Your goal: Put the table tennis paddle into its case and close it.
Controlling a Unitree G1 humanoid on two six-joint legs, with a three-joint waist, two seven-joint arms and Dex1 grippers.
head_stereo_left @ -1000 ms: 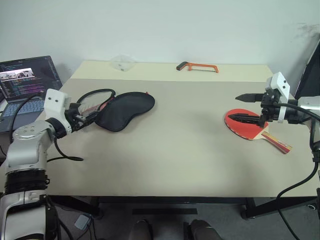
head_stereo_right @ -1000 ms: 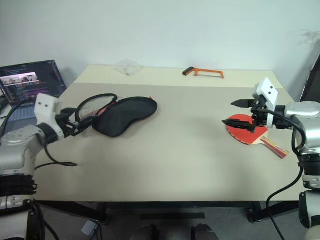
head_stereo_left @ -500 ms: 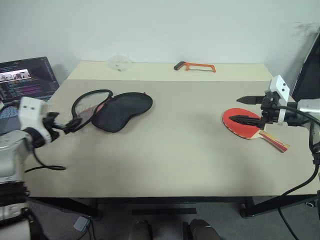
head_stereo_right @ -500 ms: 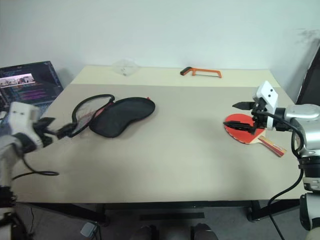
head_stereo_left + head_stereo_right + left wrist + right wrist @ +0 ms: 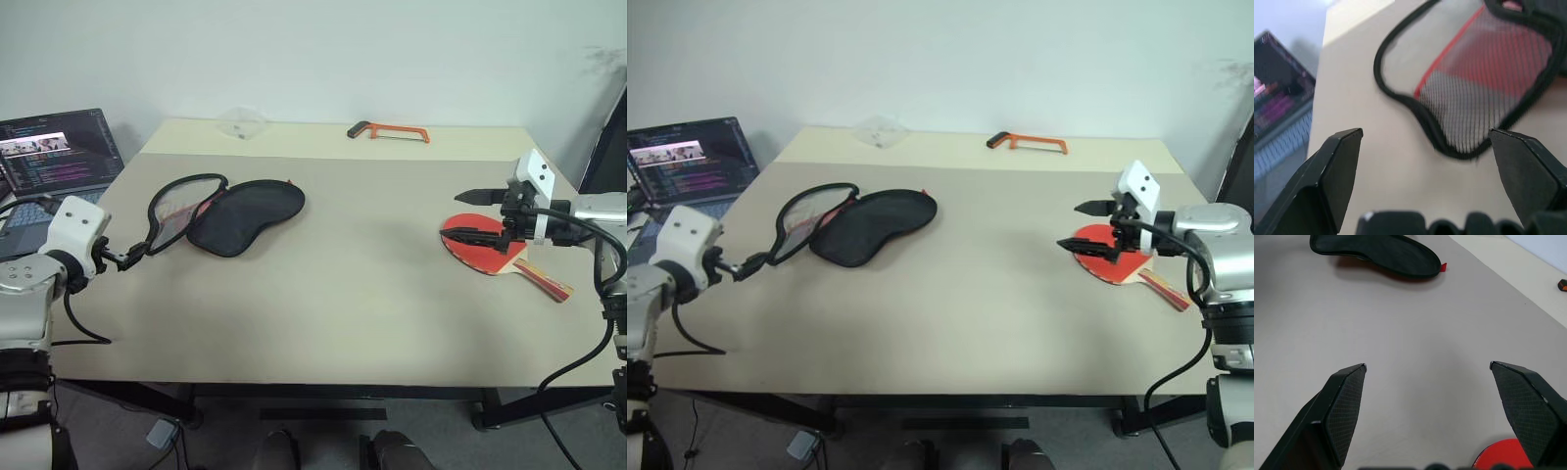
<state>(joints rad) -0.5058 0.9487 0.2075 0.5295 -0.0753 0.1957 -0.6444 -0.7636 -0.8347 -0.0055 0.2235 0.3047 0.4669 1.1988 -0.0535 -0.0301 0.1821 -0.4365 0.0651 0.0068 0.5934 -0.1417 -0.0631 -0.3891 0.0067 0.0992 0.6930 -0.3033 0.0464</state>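
Note:
The case (image 5: 245,215) lies unzipped on the left half of the table, black side up, with its mesh flap (image 5: 174,210) folded out toward the left. My left gripper (image 5: 130,256) stands open just short of the flap's near-left rim, holding nothing; in the left wrist view the mesh flap (image 5: 1484,73) lies ahead of the open fingers (image 5: 1334,169). The table tennis paddle (image 5: 487,252) rests red face up at the right, its striped handle (image 5: 545,280) pointing to the near right. My right gripper (image 5: 458,214) hovers open over the paddle's left edge, empty.
An orange hacksaw (image 5: 390,131) and a clear plastic piece (image 5: 240,122) lie along the table's far edge. An open laptop (image 5: 59,157) sits off the table's left side. A broad stretch of bare table (image 5: 353,284) separates case and paddle.
My left gripper has drawn back to the left, away from the mesh flap it was close against, and rolled somewhat. The right gripper has stayed put over the paddle.

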